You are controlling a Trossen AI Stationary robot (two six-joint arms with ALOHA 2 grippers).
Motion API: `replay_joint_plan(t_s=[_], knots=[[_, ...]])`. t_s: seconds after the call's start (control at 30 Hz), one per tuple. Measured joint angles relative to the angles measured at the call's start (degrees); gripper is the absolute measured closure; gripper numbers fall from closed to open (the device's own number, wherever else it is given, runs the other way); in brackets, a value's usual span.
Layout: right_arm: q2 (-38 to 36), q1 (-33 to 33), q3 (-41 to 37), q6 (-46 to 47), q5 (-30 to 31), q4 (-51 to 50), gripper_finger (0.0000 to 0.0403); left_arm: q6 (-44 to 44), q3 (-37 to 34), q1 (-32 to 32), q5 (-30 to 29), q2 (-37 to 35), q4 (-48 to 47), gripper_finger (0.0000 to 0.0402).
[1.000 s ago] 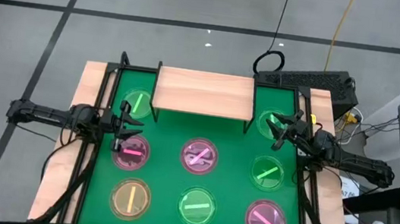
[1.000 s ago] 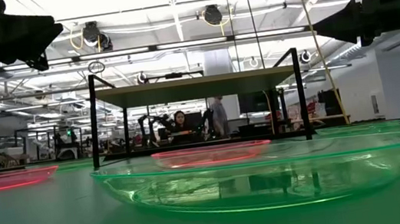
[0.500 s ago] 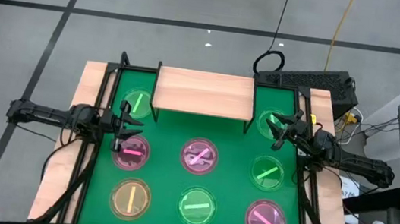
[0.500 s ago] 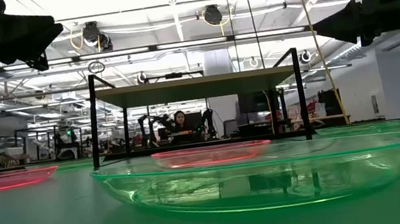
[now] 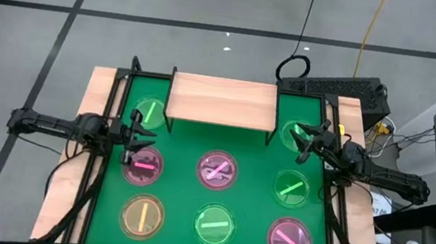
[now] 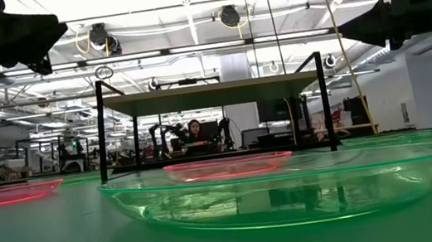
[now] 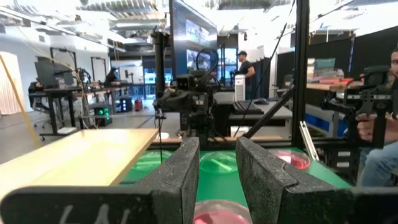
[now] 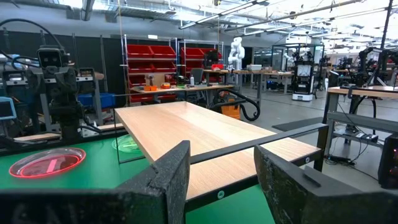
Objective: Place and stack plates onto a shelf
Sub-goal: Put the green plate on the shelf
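- Left end effector hovers at 9 o'clock on the table, above the far edge of a pink plate; fingers parted, holding nothing.
- Right end effector hovers at 2 o'clock over a green plate; fingers partly open, empty.
- Shelf stands at 12 o'clock, its wooden top bare.
- Eight plates lie on the green mat: one green plate just beside the shelf at 10 o'clock, others in rows toward 6 o'clock.
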Motion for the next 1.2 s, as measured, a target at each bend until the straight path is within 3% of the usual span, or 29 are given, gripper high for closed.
replay_joint_plan(t_s=[0.23,0.43,0.67,0.83,1.07,1.2], knots=[[0.02,0.0,-0.02,0.69,-0.05,5.35,0.0243,-0.32,0.0,-0.01,-0.09,-0.01,-0.01,0.0289],[0.0,-0.01,-0.02,11.36,-0.13,12.45,0.0243,-0.3,0.0,0.01,-0.17,-0.01,-0.01,0.0289],[0.02,0.04,-0.02,17.02,-0.54,12.64,0.0243,-0.04,0.01,0.01,-0.2,-0.01,0.01,0.0289],[0.01,0.04,-0.02,17.35,-7.15,12.59,0.0243,-0.29,0.01,-0.01,-0.2,-0.01,0.03,0.0289],[0.08,0.05,0.21,18.02,-9.38,12.15,0.0243,-0.41,0.01,-0.01,-0.2,-0.01,0.01,0.0289],[1.93,0.04,3.01,15.71,-14.23,9.0,0.0243,-0.43,0.01,-0.01,-0.2,-0.01,0.01,0.0289]])
